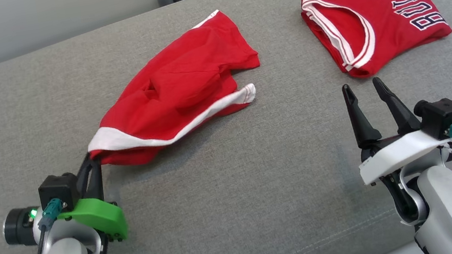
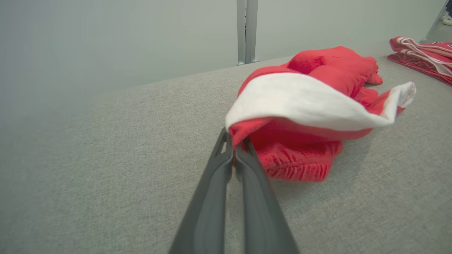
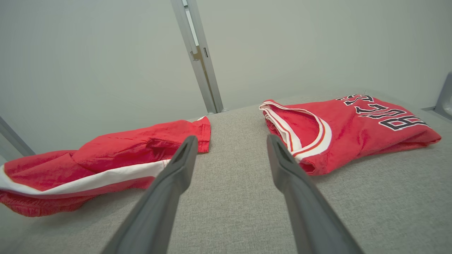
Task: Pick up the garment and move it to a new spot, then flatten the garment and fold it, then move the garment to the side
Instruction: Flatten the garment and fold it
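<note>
Left pincer (image 1: 94,159) tight on garment (image 1: 183,84) edge

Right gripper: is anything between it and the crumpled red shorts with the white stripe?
Nothing visible. Bare grey fabric cushion lies between the open right gripper and the crumpled red shorts; the folded red lettered jersey sits ahead of it, off that path. The left gripper pinches the shorts' near corner.

A plain lab-like room: grey upholstered cushion (image 1: 239,214) before pale wall panels (image 3: 88,53) and a metal post (image 3: 197,60)
</note>
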Motion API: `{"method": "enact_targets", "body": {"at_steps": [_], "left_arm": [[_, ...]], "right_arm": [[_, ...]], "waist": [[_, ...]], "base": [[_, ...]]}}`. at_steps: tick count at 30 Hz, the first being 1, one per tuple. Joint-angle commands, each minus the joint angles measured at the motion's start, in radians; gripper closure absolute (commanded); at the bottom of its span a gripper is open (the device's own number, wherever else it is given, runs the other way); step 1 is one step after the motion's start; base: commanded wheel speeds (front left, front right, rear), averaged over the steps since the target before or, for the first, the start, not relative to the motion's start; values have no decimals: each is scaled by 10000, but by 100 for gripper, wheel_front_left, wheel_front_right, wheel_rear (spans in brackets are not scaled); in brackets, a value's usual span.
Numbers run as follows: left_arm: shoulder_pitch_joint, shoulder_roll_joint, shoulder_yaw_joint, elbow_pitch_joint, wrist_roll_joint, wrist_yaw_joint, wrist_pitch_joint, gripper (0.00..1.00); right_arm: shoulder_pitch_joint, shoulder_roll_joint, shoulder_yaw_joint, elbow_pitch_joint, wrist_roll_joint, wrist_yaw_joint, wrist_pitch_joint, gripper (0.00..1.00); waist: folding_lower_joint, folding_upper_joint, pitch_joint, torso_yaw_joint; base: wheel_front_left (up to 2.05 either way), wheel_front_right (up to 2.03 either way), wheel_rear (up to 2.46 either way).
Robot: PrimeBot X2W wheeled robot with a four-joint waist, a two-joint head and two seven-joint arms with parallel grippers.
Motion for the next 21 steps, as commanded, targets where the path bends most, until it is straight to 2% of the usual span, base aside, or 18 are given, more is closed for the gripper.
{"method": "enact_targets", "body": {"at_steps": [1,4,8,19,20,21], "left_arm": [[-199,200,34,-245,321,139,-41,100],[-136,426,-43,-873,924,351,-39,100],[186,514,-300,-1350,1393,365,-39,100],[1685,-151,-824,-1681,1391,209,-39,100],[1811,-211,-835,-1636,1348,193,-39,96],[1907,-247,-839,-1555,1310,177,-39,84]], "right_arm": [[104,48,-3,-62,-65,-4,-39,0],[158,81,4,-86,-60,-4,-39,0],[275,131,25,-39,-37,-4,-39,0],[445,74,13,98,52,-4,-39,0],[482,61,2,109,56,-4,-39,0],[502,36,20,132,75,-4,-39,0]], "waist": [[0,0,-148,233],[0,0,-254,450],[0,0,-344,686],[0,0,-531,1032],[0,0,-556,1075],[0,0,-582,1119]], "base": [[0,0,0],[0,0,0],[0,0,0],[0,0,0],[0,0,0],[0,0,0]]}}
